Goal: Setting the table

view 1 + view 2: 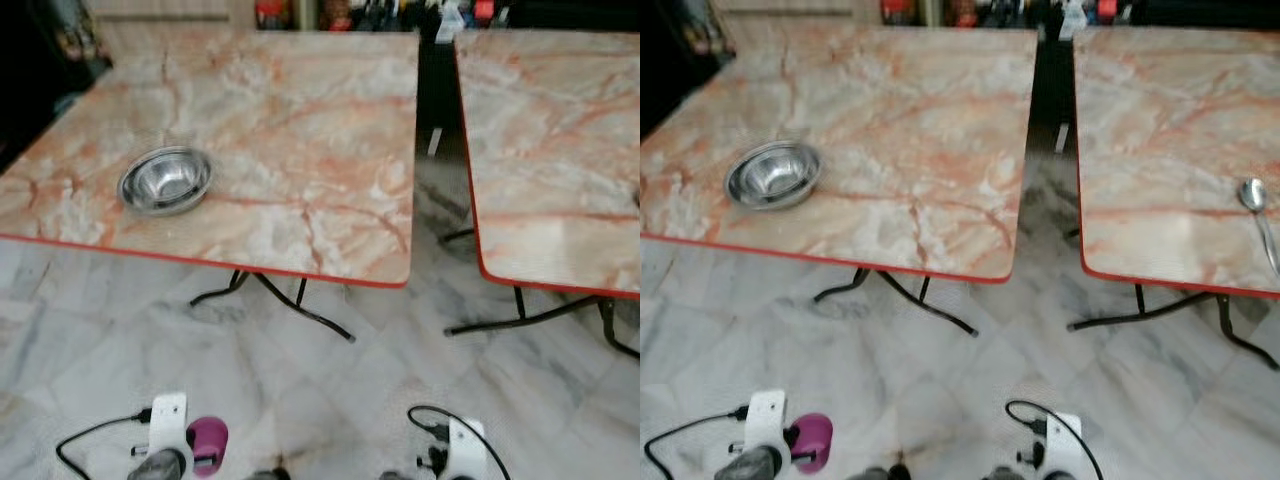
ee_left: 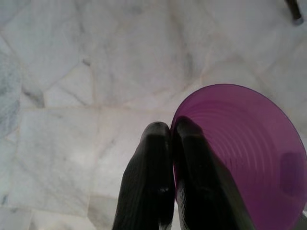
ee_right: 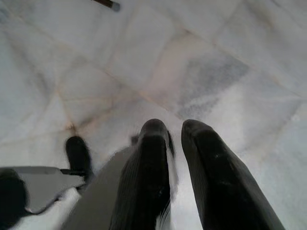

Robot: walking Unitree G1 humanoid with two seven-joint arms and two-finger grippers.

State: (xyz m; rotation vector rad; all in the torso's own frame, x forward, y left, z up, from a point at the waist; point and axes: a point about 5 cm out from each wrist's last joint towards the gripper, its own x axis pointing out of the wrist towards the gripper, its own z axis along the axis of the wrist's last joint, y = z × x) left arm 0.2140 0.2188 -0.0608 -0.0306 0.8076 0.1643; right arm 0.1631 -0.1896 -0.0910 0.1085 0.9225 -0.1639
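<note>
Cup (image 2: 249, 158), purple plastic, hangs low at the robot's left side, its rim pinched between the left gripper's (image 2: 171, 132) two fingers, one inside the wall and one outside, with marble floor (image 2: 96, 72) below it. Well ahead of and above that gripper stands the left table (image 1: 300, 130), a steel bowl (image 1: 165, 180) near its near left edge; a second table (image 1: 1170, 130) stands ahead of the right side, with a spoon (image 1: 1258, 210) at its near edge. The right gripper (image 3: 175, 129) hangs empty over the floor, its fingers a little apart, holding nothing. The step in hand looks like carrying the cup to the table, so the grip matters most: a rim pinch on thin plastic can slip or flex, so the arm should rise slowly and keep the cup from swinging. The robot needs to close in on the table first, then lift the cup clear over the red edge rather than clip it. A spot just beside the bowl, not touching it, seems a sensible place, and the cup should come down upright before the fingers let go
</note>
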